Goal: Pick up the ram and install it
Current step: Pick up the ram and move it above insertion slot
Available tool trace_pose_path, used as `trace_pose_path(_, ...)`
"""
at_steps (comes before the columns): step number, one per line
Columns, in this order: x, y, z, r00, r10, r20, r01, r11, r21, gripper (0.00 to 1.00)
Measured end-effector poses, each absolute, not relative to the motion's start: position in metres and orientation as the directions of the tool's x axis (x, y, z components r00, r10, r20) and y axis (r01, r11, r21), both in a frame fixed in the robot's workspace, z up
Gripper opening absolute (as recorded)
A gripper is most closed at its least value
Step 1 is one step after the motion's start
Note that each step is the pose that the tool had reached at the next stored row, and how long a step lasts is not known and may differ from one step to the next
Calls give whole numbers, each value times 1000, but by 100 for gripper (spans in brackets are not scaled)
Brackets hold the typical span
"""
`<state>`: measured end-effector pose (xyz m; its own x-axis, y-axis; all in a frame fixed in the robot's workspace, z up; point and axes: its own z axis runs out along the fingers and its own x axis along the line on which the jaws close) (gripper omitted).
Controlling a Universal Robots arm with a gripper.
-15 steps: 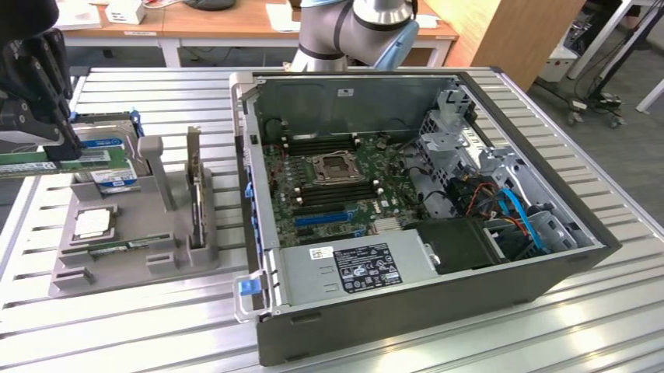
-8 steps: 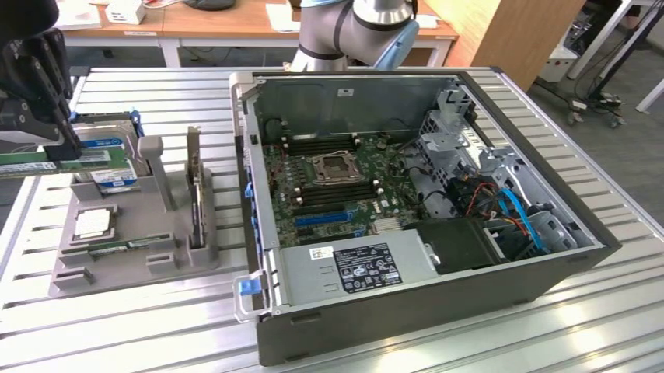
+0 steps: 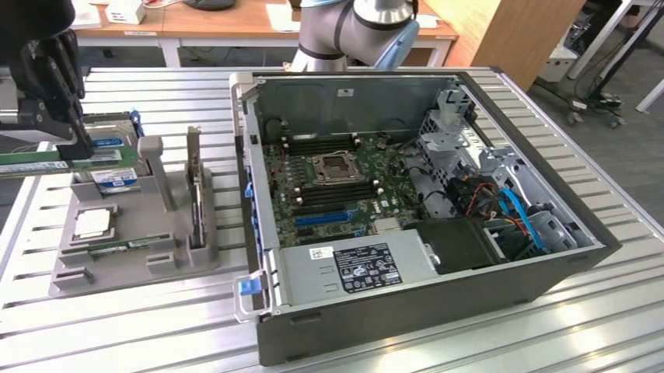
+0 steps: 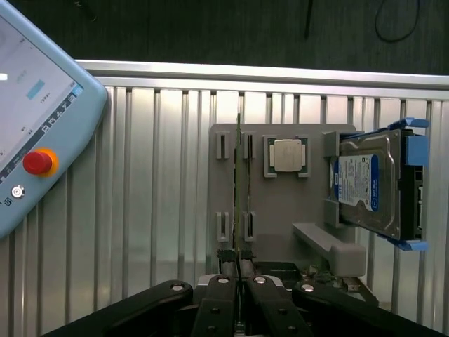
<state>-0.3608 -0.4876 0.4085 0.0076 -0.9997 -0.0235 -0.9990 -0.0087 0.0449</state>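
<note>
My black gripper (image 3: 71, 148) hangs above the grey parts holder (image 3: 135, 260) at the exterior view's left, shut on the ram (image 3: 42, 162). The ram is a thin green stick held level and clear of the holder. In the wrist view it appears edge-on as a narrow green line (image 4: 238, 175) running out from between the closed fingers of the gripper (image 4: 238, 281). A second green stick (image 3: 120, 247) lies in a slot of the holder. The open computer case (image 3: 581, 256) stands to the exterior view's right, its motherboard (image 3: 322, 175) exposed, well apart from the gripper.
The holder also carries a silver hard drive (image 4: 365, 186) with a blue-white label, a square processor (image 4: 287, 154) and a dark card standing on edge (image 3: 194, 186). A teach pendant (image 4: 35, 105) with a red button lies on the slatted metal table (image 3: 124, 326). The robot's base (image 3: 358, 31) stands behind the case.
</note>
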Motion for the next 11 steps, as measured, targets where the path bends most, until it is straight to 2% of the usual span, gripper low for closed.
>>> trace_pose_path(11,-346,-488,408,8,-1000,-25,-999,-9,45,12)
